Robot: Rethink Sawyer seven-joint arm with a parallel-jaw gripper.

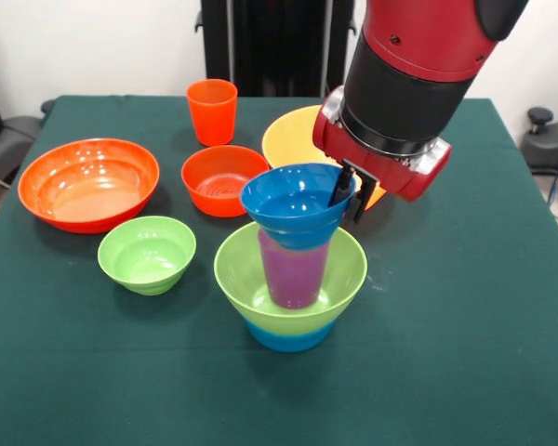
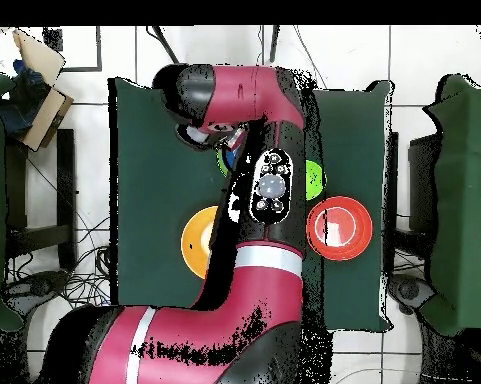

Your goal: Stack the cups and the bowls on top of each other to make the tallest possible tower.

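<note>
The tower stands at the table's middle: a light blue bowl (image 1: 288,336) as base, a light green bowl (image 1: 234,269) nested on it, and a purple cup (image 1: 293,271) standing inside. A dark blue bowl (image 1: 293,200) sits on the purple cup, slightly tilted. My gripper (image 1: 350,193) is at this bowl's right rim in the front view, one finger inside and one outside, shut on it. An orange-red cup (image 1: 212,110) stands at the far side. The yellow cup is out of view. In the overhead view the arm hides the gripper and most of the tower.
Loose on the green cloth are a large red-orange bowl (image 1: 88,181) (image 2: 339,227), a medium red-orange bowl (image 1: 221,178), a small light green bowl (image 1: 147,253) (image 2: 313,178) and a large yellow-orange bowl (image 1: 293,137) (image 2: 196,243) behind the arm.
</note>
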